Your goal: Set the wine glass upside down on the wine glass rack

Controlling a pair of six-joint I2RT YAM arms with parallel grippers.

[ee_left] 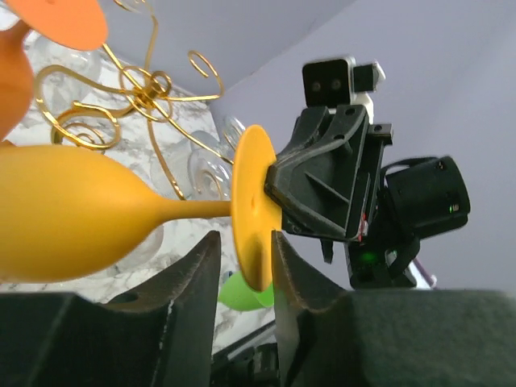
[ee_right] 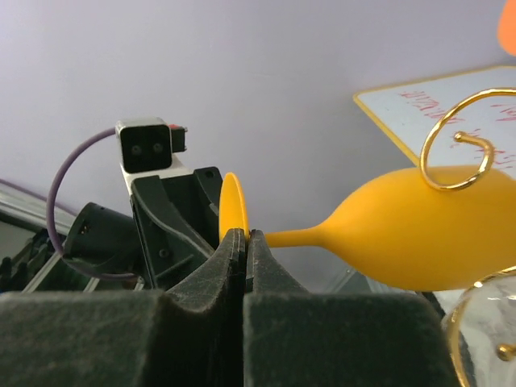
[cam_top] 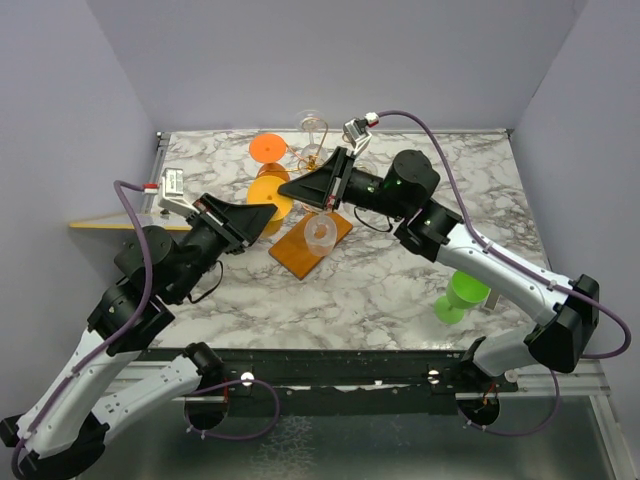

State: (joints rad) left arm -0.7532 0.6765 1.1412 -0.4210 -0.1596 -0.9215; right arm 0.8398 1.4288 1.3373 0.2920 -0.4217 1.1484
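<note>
Right tool (ee_right: 246, 235) pinches wine glass (ee_right: 419, 234) foot | left tool (ee_left: 244, 246) parted, straddling it

Back-centre of desk (cam_top: 400, 300) is running congested. Rack (cam_top: 292, 252) scrolls are fanning out above its base, w/ orange glass (cam_top: 268, 148) and clear glasses (cam_top: 313, 125) hanging among them; gaps btwn curls are looking narrow. Yellow wine glass (cam_top: 268, 195) is being held upside down at rack's L side, bowl sitting close to the wire. Left gripper (cam_top: 270, 213) and right gripper (cam_top: 286, 190) are meeting nose-to-nose at its foot, blocking approach there. Green glass (cam_top: 462, 295) is standing beside right arm (cam_top: 500, 265), R side. Bare marble is showing front-centre. Side walls (cam_top: 60, 120) are hemming both flanks.
</note>
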